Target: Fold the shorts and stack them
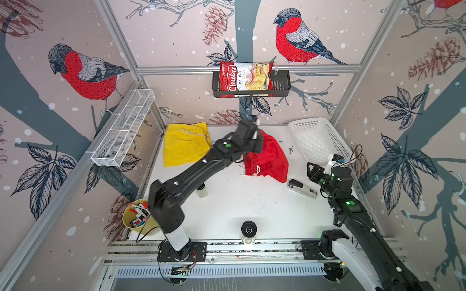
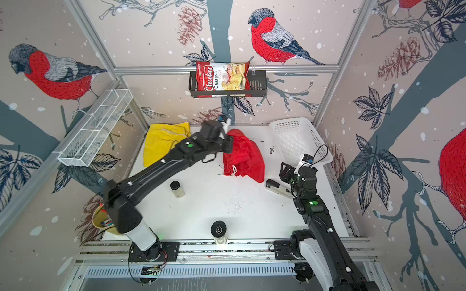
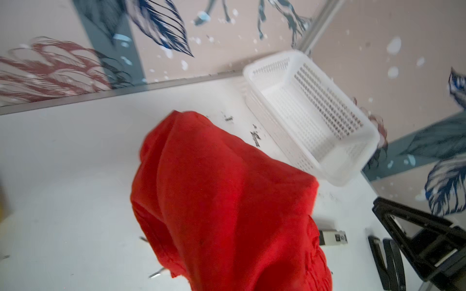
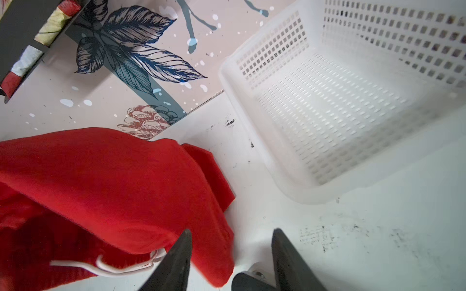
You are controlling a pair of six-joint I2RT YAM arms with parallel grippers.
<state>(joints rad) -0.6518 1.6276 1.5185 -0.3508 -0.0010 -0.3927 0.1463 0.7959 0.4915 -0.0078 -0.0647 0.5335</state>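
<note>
While both pairs lie unfolded and apart, the step in hand looks like the start of the red pair's fold. Red shorts sit crumpled at about 1 o'clock on the table, with the white drawstring toward 6 o'clock. In the left wrist view part of the cloth is drawn up into a peak. Left gripper is clamped shut at their 10 o'clock edge. The cloth hides its fingers, but the peak suggests it pinches the red fabric. Right gripper hovers at their 4 o'clock side, jaws half apart with nothing between them and both fingertips off to the right of the cloth. Yellow shorts lie roughly flat at 11 o'clock, well apart from the red pair, with no gripper on them.

Next, I judge, the right gripper must take a second hold on the hem so the two can spread the cloth flat before folding. Otherwise the bunched fabric may double over. Stacking is far off.

Counted:
- Two shorts, one red and one yellow.
- One basket at 2 o'clock.
- One stapler at 3 o'clock.
- Two jars, one near 8 o'clock and one at 6 o'clock.
- One cup of pens at 7 o'clock.
- One chip bag in one rack at 12 o'clock.
- One wire shelf at 10 o'clock.
</note>
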